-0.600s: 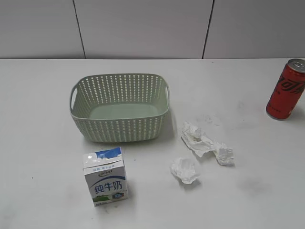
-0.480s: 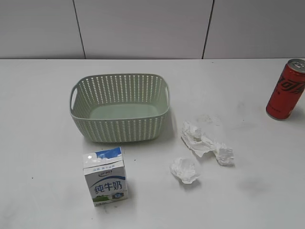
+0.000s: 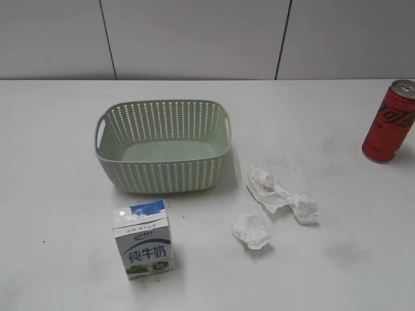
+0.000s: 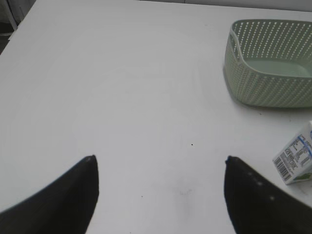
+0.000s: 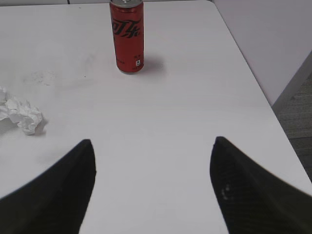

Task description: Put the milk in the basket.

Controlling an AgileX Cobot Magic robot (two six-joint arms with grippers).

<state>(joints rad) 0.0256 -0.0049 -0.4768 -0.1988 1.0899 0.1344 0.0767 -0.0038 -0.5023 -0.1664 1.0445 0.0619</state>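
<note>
the milk [image 3: 143, 240] stood upright on the white table [image 3: 58, 162], out in the open just in front of the basket [image 3: 162, 146] and a little toward its left end, with a clear strip of tabletop between the two. its blue top faced up and the blue characters faced the exterior camera. the basket sat farther back, its pale green floor bare as far as could be seen through the opening.

to the right of the carton lay a small crumpled tissue [image 3: 252, 230], and beyond that a longer crumpled tissue [image 3: 281, 195], both resting on the table and apart from the carton and the basket. a red soda can [image 3: 388, 121] stood upright near the right edge, well away from everything else.

neither arm showed in the exterior view. from the left wrist, the left gripper [image 4: 161, 165] hung over bare table with its two dark fingers spread wide and nothing between them; the basket [image 4: 270, 63] was off to its upper right and the milk [image 4: 297, 158] poked in at the right edge, well clear of the fingers. from the right wrist, the right gripper [image 5: 152, 146] was likewise spread wide and unloaded above bare table, with the soda can [image 5: 127, 36] standing ahead of it and a bit of tissue [image 5: 22, 113] off to its left.
</note>
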